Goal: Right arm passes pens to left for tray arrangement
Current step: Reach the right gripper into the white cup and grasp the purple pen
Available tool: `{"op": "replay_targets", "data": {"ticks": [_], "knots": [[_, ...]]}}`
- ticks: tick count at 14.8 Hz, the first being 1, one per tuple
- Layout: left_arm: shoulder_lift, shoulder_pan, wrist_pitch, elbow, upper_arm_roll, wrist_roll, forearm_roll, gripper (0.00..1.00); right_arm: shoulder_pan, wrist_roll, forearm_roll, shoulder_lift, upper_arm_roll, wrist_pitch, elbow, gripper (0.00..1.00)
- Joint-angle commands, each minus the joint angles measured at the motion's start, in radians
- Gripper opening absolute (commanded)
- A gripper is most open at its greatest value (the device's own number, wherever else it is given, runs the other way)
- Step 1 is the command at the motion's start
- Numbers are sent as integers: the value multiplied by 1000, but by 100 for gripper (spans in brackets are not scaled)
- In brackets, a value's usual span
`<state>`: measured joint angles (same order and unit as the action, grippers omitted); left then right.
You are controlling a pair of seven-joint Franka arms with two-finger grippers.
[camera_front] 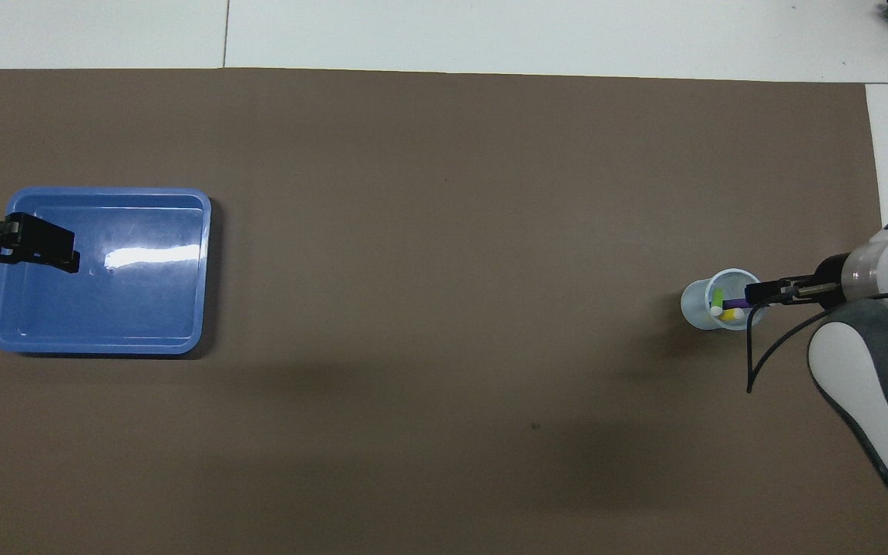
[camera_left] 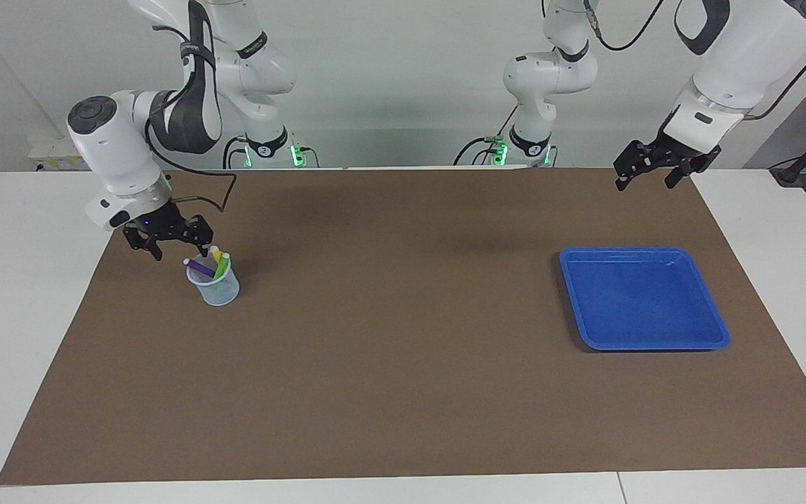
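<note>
Three pens (camera_left: 208, 264) — purple, yellow, green — standing tilted in a translucent cup (camera_left: 217, 288) on the brown mat (camera_left: 403, 392), toward the right arm's end. Just above their pale tips, the right gripper (camera_left: 180, 250), fingers spread, gripping nothing. Well apart, toward the left arm's end, the blue tray (camera_left: 714, 341). Raised over the mat's edge near it, waiting — the left gripper (camera_left: 644, 179), fingers likewise spread.

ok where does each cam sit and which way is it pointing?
Facing view: high across the table, looking at the robots; both arms, right gripper over the cup, left gripper waiting, raised.
Overhead view: above the robots' end, looking steeply down; only grippers and right forearm show.
Shared: tray, cup, pens, half a turn apart.
</note>
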<state>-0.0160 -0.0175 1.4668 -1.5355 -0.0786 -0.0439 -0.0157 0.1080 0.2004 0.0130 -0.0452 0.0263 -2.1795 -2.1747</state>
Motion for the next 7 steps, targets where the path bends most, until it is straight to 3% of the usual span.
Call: {"op": "replay_targets", "data": {"ticks": [1, 7], "knots": [[24, 4, 10, -28, 2, -10, 20, 100, 12, 25, -4, 5, -5, -19, -16, 99], [24, 4, 10, -28, 2, -10, 20, 100, 13, 37, -4, -7, -5, -54, -54, 96]]}}
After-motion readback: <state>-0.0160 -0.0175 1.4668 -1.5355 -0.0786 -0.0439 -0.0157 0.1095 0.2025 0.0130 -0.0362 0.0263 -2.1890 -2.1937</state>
